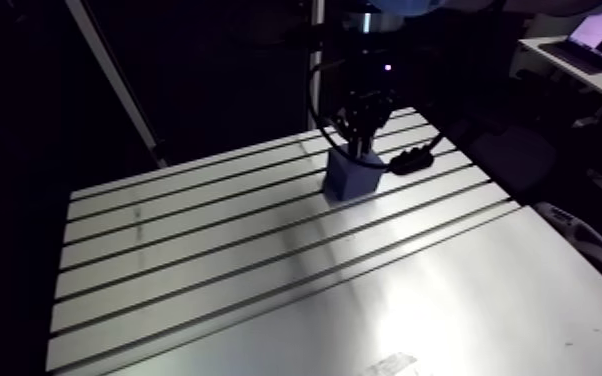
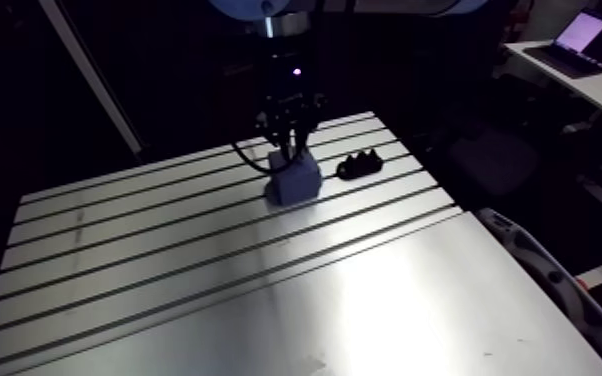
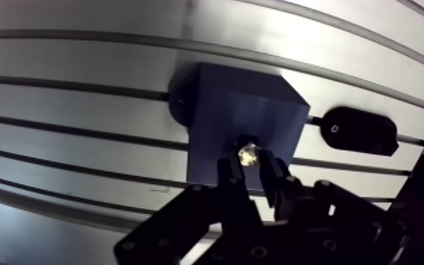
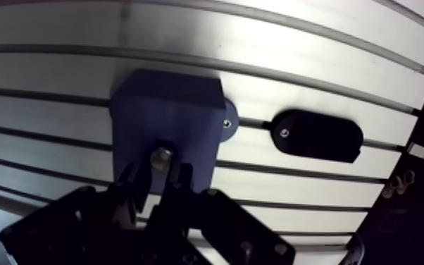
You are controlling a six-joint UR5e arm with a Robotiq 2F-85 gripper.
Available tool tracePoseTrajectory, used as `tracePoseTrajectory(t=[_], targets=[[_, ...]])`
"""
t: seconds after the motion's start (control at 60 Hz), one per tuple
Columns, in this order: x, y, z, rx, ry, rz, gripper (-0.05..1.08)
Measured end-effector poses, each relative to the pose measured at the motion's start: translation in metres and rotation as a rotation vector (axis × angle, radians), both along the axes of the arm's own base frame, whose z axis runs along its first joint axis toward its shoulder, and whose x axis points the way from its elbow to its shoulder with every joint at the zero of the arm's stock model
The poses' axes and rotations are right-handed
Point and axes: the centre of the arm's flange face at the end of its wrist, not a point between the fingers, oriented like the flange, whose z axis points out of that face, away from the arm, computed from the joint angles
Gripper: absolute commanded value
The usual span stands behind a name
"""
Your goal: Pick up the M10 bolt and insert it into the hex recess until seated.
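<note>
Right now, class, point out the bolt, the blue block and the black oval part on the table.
bolt [image 3: 248, 153]: wrist view, its shiny visible end.
blue block [image 3: 246, 106]: wrist view, its broad face.
black oval part [image 3: 359, 130]: wrist view, its middle.

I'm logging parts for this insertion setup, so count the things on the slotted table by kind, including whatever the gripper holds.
Dark blue square block, fixed on the table: 1
Black oval flat piece, beside the block: 1
Shiny metal bolt, held in the gripper over the block: 1
Total: 3
</note>
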Motion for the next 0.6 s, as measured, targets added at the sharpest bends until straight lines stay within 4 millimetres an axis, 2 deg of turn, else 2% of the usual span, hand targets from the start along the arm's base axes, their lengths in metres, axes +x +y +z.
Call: tracePoseTrajectory(t=[0.6], targets=[[-0.0009, 0.0019, 0.0017, -0.024, 0.001, 0.187, 0.71]])
